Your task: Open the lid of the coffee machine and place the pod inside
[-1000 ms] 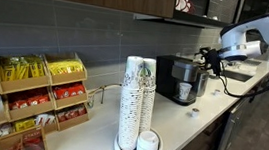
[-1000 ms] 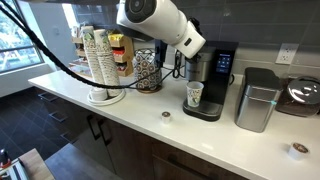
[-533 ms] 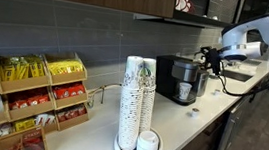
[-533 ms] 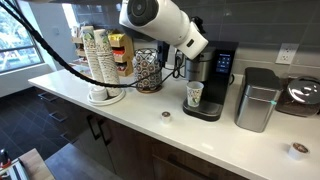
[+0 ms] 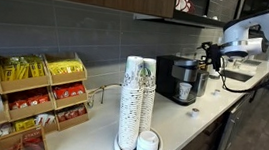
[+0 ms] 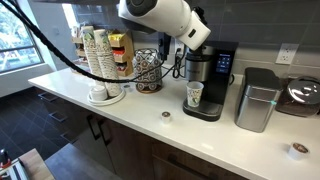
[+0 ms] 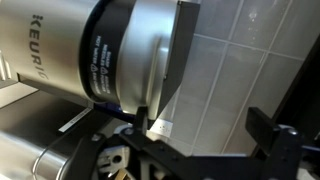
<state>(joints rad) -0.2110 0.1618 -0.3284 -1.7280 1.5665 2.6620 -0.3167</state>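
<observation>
Quick status: my end effector hangs beside the head of the coffee machine. It's spread as wide as it goes, with nothing in it. In the wrist view the two dark fingers stand well apart, and all I see between them is grey wall tile. The machine's silver side with the Keurig lettering sits right next to one finger. Honestly can't tell if that finger touches it or not.

The machine sits on the worktop against the back wall, with a paper cup standing in its front bay. The lid is down, still shut.

A small round thing lies on the worktop just in front of the machine, too small to tell if it's the pod. A wire basket stands between the cup stack and the machine, and a silver canister is on the machine's far side.
</observation>
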